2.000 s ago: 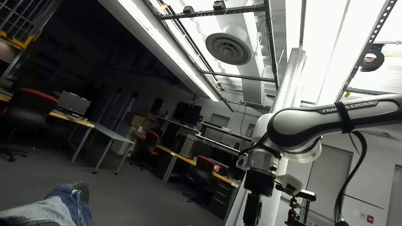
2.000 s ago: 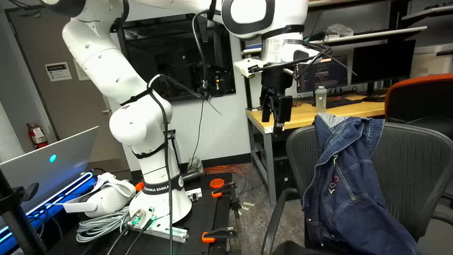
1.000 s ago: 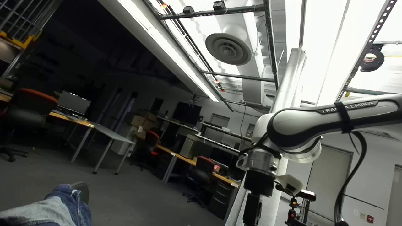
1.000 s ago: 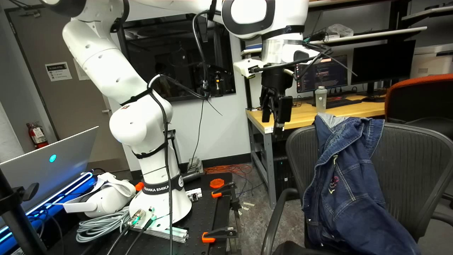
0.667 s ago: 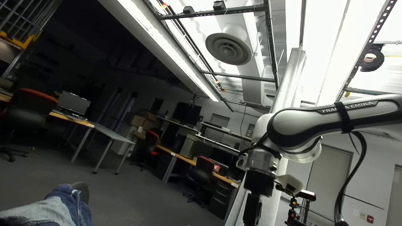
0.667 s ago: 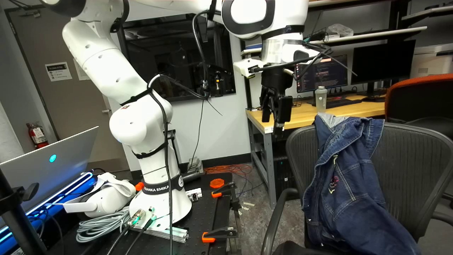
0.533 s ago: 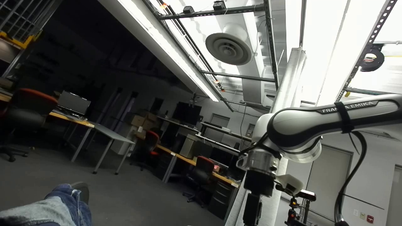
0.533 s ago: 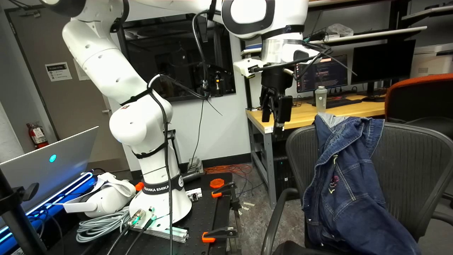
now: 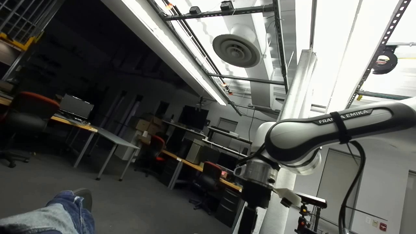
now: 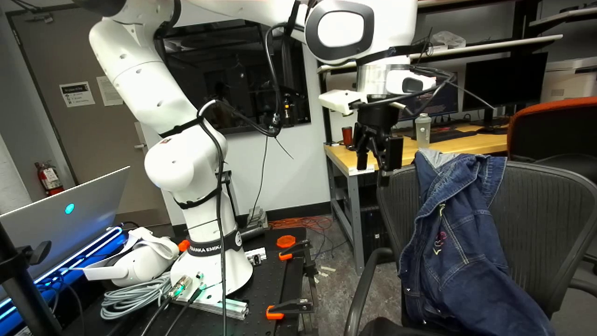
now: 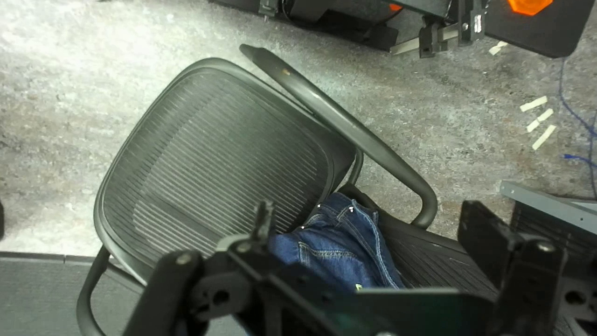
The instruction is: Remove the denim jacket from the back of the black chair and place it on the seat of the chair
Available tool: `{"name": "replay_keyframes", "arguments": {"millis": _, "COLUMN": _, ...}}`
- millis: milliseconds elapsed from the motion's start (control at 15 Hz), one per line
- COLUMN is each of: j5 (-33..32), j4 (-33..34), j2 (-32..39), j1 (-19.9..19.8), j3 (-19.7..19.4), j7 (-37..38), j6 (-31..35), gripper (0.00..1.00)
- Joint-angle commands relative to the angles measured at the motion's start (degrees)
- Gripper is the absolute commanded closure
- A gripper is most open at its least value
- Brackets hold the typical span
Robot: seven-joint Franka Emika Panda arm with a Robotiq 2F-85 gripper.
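Exterior view: denim jacket (image 10: 459,252) on chair back (image 10: 545,219), long axis slanting down-right; end effector (image 10: 374,167) jaws apart.

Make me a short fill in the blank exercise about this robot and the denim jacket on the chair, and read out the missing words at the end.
1. The denim jacket hangs over the ____ of the black chair.
2. The gripper is ____ rather than shut, its fingers well apart.
3. In the wrist view, the denim jacket's lower end overlaps the rear edge of the black chair's ____.
4. In an exterior view, the lettering on the robot arm ends in the word ____.

Missing words: back; open; seat; EMIKA.
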Motion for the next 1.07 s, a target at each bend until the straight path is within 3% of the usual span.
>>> {"name": "replay_keyframes", "arguments": {"millis": 0, "j5": 3.15, "j4": 1.96, "j2": 6.30, "j1": 1.61, "j3": 0.95, "j7": -6.83, "j6": 6.00, "gripper": 0.00}}
{"name": "replay_keyframes", "arguments": {"millis": 533, "j5": 11.25, "j4": 6.81, "j2": 14.95, "j1": 4.59, "j3": 5.90, "j7": -20.69, "j6": 14.45, "gripper": 0.00}}
{"name": "replay_keyframes", "arguments": {"millis": 1000, "j5": 9.64, "j4": 8.10, "j2": 15.75, "j1": 3.32, "j3": 8.64, "j7": -19.03, "j6": 14.94, "gripper": 0.00}}
